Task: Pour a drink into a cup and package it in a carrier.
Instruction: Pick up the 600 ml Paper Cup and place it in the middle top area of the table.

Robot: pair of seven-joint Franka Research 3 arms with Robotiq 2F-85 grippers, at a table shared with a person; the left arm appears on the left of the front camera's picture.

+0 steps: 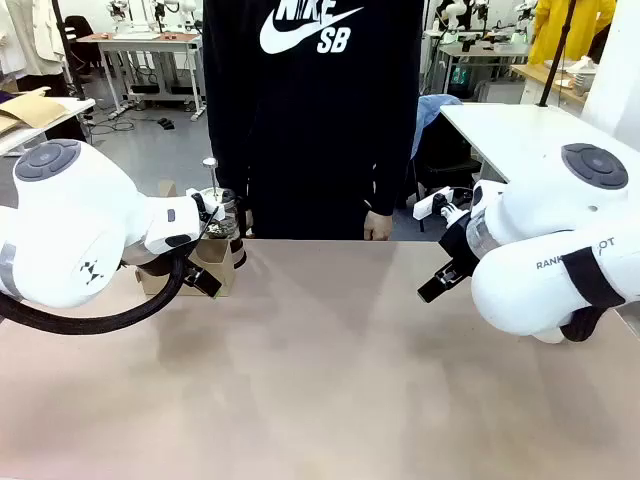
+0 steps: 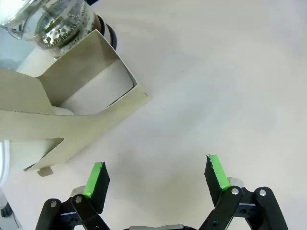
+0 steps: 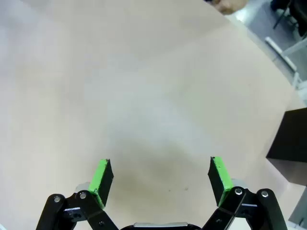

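In the left wrist view my left gripper (image 2: 157, 175) hangs open over bare table, nothing between its green pads (image 2: 98, 178). Just beyond it lies the brown cardboard carrier (image 2: 91, 67), with a white cup (image 2: 98, 91) standing in one slot; how tall the cup is I cannot tell. Behind the carrier stands the glass jug (image 2: 53, 21), with black rings around its base (image 2: 106, 29). From the front, the jug's plunger (image 1: 211, 175) rises behind my left arm, beside the carrier (image 1: 222, 268). My right gripper (image 3: 160, 177) is open above bare tabletop.
A person in a black top (image 1: 310, 110) stands at the far edge, one hand (image 1: 378, 226) resting near the table. A black box (image 3: 288, 143) sits at the right edge of the right wrist view. The beige table (image 1: 320, 380) lies open between my arms.
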